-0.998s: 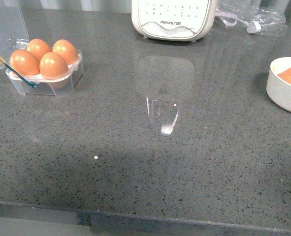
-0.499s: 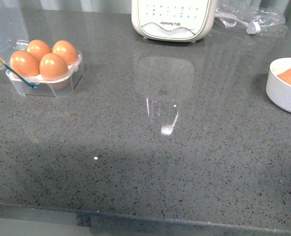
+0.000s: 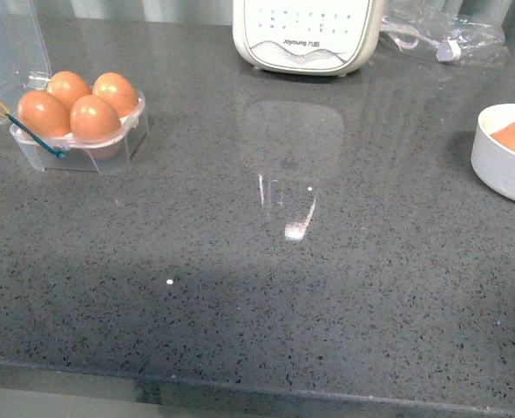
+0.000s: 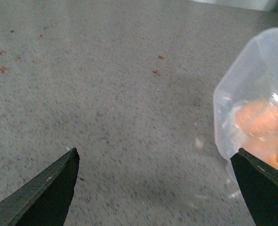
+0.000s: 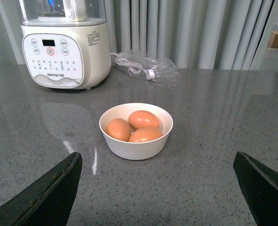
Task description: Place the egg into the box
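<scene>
Your right claw (image 5: 156, 157) was wide open and empty, and the eggs (image 5: 142, 119) in the bowl (image 5: 129, 150) lay straight ahead of it, far from the box (image 3: 109, 157).

(a) left gripper (image 4: 156, 151), recorded by own wrist camera: two dark, wedge-shaped fingers (image 4: 47, 193) shown edge-on, tips tapered to points, jaws spread wide, full gap between tips exposed.
(b) right gripper (image 5: 157, 154), recorded by own wrist camera: same pose shown, dark tapered fingers (image 5: 44, 197) set far apart, jaws spread wide.
(c) both arms held outside field of front camera.
</scene>
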